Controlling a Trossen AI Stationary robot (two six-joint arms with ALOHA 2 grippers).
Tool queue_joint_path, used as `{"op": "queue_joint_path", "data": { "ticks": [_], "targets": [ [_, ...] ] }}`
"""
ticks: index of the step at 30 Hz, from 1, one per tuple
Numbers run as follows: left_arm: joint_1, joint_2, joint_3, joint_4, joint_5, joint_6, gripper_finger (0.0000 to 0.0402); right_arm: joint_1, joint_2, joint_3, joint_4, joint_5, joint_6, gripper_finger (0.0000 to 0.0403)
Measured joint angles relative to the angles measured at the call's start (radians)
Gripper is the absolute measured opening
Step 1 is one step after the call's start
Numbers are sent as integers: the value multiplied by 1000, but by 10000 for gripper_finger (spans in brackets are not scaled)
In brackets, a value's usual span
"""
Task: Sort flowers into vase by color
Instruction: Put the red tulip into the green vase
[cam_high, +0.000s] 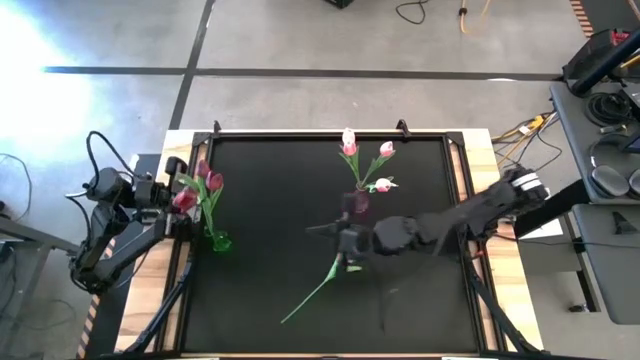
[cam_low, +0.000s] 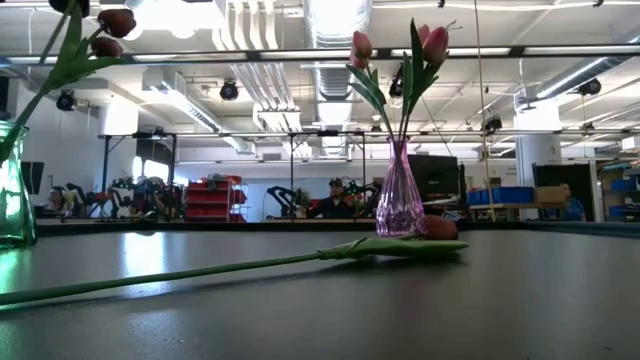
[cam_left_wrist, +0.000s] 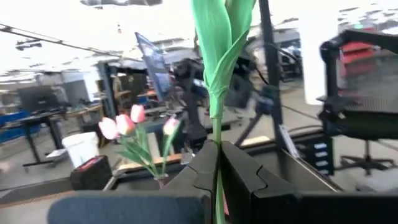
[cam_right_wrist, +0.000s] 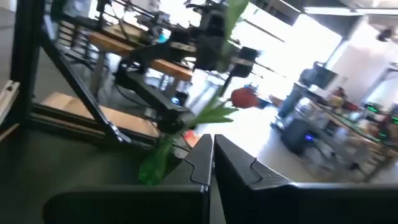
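Left gripper: fingers closed on the green stem of a red tulip, which is held upright at the tabletop's left edge, just beside the green vase; the arm is folded beyond that edge. Green vase: near the left edge, two red tulips contained. Right gripper: fingers closed together, nothing seen between them; it is placed over the tabletop's middle, with the arm stretched in from the right edge. Loose tulip: laid flat on the tabletop just beside the right gripper, stem directed toward the near edge, red head next to the pink vase's foot. Pink vase: toward the far edge, near centre, three pale pink tulips contained.
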Motion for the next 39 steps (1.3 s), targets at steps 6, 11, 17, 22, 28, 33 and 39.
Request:
{"op": "queue_joint_path", "data": {
  "ticks": [6, 11, 17, 22, 28, 33, 39],
  "targets": [
    [0, 0, -11, 54, -148, -35, 0, -83, 112, 15, 88, -107, 35, 9],
    [0, 0, -79, 328, -187, -110, 0, -101, 132, 22, 89, -113, 55, 9],
    [0, 0, -193, 505, -187, -156, 0, -101, 128, 22, 90, -114, 53, 9],
    [-9, 0, -248, 628, -188, -196, 0, -101, 125, 22, 91, -115, 53, 9],
    [-37, 0, -253, 639, -189, -197, 0, -101, 125, 21, 90, -115, 55, 9],
    [-51, 0, -212, 533, -235, -158, 0, -100, 125, 21, 90, -115, 55, 9],
    [-61, 0, -170, 521, -246, -154, 0, -97, 124, 19, 90, -116, 55, 9]
  ]
}}
